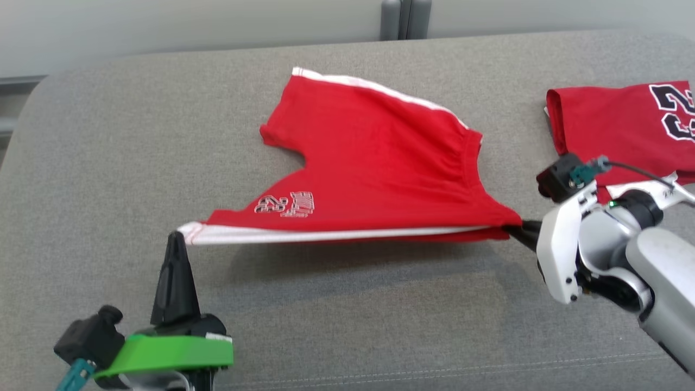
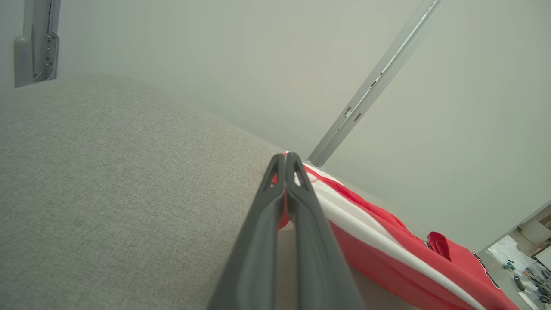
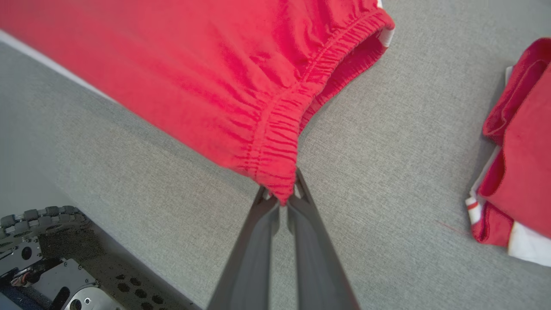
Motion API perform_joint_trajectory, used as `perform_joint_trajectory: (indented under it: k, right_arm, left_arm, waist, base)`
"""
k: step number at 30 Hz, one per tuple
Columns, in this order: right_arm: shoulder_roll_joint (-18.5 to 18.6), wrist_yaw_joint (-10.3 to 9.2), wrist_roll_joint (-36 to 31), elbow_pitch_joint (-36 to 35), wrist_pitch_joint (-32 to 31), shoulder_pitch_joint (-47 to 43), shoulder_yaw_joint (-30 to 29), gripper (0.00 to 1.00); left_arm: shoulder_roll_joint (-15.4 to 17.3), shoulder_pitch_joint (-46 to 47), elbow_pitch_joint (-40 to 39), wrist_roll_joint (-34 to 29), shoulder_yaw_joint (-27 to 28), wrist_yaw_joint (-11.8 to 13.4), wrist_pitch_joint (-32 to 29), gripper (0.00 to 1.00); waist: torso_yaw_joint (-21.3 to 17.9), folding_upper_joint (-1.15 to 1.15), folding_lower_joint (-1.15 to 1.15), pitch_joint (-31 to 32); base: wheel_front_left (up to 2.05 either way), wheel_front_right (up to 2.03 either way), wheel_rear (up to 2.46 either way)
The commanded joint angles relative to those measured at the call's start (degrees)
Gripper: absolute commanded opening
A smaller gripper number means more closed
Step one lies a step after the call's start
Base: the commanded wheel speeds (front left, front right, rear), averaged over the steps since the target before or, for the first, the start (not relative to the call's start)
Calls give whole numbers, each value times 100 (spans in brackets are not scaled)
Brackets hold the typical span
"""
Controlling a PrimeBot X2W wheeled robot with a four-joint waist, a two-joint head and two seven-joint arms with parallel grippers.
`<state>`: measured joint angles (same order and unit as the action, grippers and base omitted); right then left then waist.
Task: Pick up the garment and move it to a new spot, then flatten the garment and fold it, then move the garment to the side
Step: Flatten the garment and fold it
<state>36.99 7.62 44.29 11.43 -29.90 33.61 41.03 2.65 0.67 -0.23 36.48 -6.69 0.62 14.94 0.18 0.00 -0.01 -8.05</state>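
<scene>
I've got my left gripper pinching the white-striped corner of the red shorts | my right gripper clamped on the opposite corner | near edge taut between them, raised above the grey cushion, shadow beneath | folded red jersey lying apart, far right

Red shorts, white side stripe, stretched taut above sofa.

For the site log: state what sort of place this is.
Likely a robotics lab or workshop: a grey padded table, a plain panel wall, and a cluttered work area beyond.
</scene>
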Motion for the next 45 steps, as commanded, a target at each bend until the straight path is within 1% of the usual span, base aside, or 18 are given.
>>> perform_joint_trajectory:
  k: [1,6,10,13,16,17,19,23,28,33,39,45]
  right_arm:
    - [104,-24,-87,-191,-83,-344,-187,0]
    - [77,-20,-184,-805,-281,-1273,-703,0]
    - [-29,-19,-358,-1175,-493,-1923,-1111,0]
    - [-198,-18,-511,-1415,-566,-2281,-1396,0]
    - [-414,-17,-616,-1653,-501,-2505,-1643,0]
    - [-414,-17,-616,-1653,-501,-2505,-1643,0]
    - [-600,-17,-685,-1751,-387,-2587,-1794,0]
    - [-955,-15,-879,-1807,4,-2543,-2040,0]
    - [-1398,-15,-857,-1655,429,-2317,-2220,0]
    - [-1834,-14,-795,-1433,750,-2047,-2407,0]
    - [-2250,-14,-867,-1131,911,-1712,-2544,0]
    - [-2601,-13,-1144,-834,1063,-1396,-2697,0]
  left_arm:
    - [48,-232,-107,-47,5,70,34,0]
    - [43,-724,-266,-225,-210,187,32,0]
    - [42,-1107,-441,-337,-376,288,28,0]
    - [74,-1288,-580,-419,-460,331,6,0]
    - [150,-1139,-657,-512,-511,303,-25,0]
    - [150,-1139,-657,-512,-511,303,-25,0]
    - [179,-893,-641,-568,-529,255,-59,0]
    - [223,-277,-344,-599,-552,167,-148,0]
    - [190,641,197,-670,-598,33,-110,0]
    - [132,1490,819,-670,-604,-45,-58,0]
    - [92,2343,1462,-696,-527,-120,9,0]
    - [71,3112,2039,-831,-358,-76,26,0]
  waist:
    - [-16,0,1,177]
    - [-38,0,1,323]
    - [-92,0,1,406]
    - [-132,0,1,441]
    - [-185,0,1,439]
    - [-185,0,1,439]
    - [-225,0,1,417]
    - [-319,0,1,316]
    - [-414,0,1,102]
    - [-514,0,1,-201]
    - [-603,0,1,-593]
    - [-695,0,1,-930]
  base:
    - [0,0,0]
    - [0,0,0]
    - [0,0,0]
    - [0,0,0]
    - [0,0,0]
    - [0,0,0]
    - [0,0,0]
    - [0,0,0]
    - [0,0,0]
    - [0,0,0]
    - [0,0,0]
    - [0,0,0]
